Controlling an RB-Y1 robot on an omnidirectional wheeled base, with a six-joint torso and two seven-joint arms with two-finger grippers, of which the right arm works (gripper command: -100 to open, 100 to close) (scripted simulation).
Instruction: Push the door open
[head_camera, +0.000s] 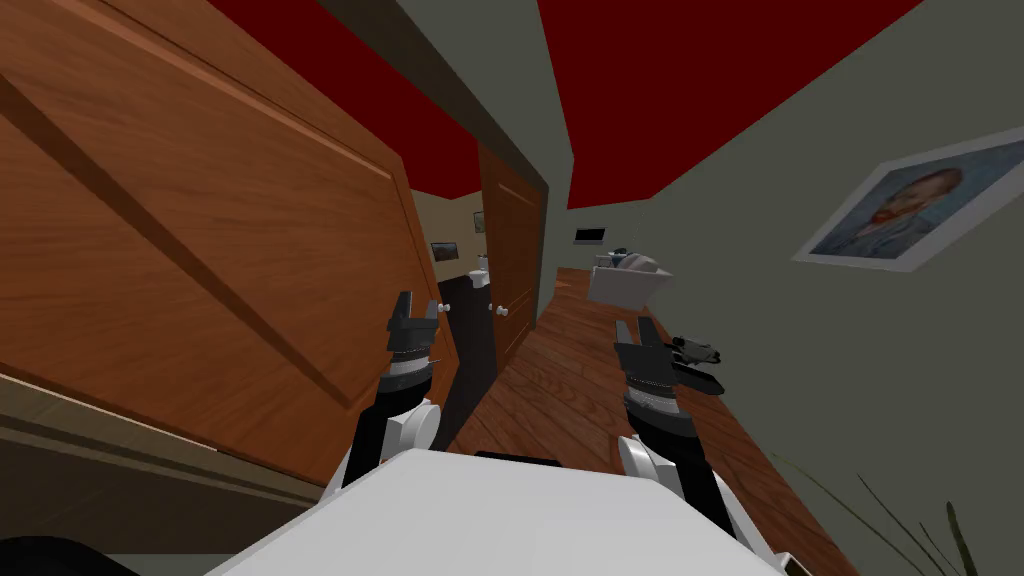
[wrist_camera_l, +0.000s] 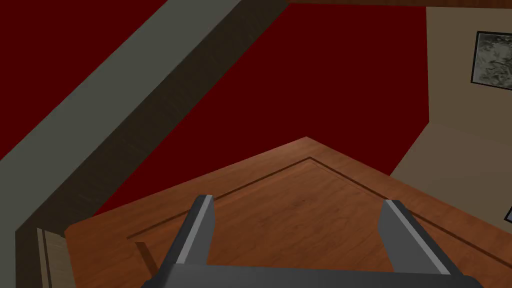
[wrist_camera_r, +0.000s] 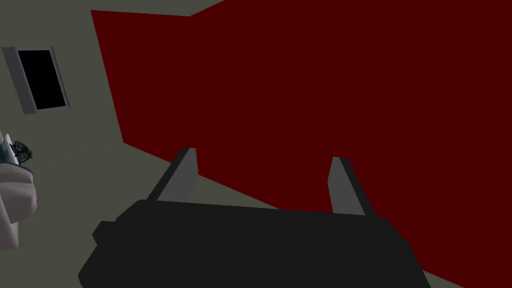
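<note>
A large brown wooden door with a recessed panel fills the left of the head view, swung partly ajar, its free edge beside my left gripper. That gripper is open and close to the door's edge. In the left wrist view the open left gripper points up along the door's panel toward its top corner. My right gripper is open over the floor to the right, away from the door; the right wrist view shows the right gripper with nothing between its fingers.
Past the door's edge a gap opens onto a dark strip and a second brown door with a white knob. A wood-floored corridor runs ahead to a white sofa. Small dark objects lie by the right wall.
</note>
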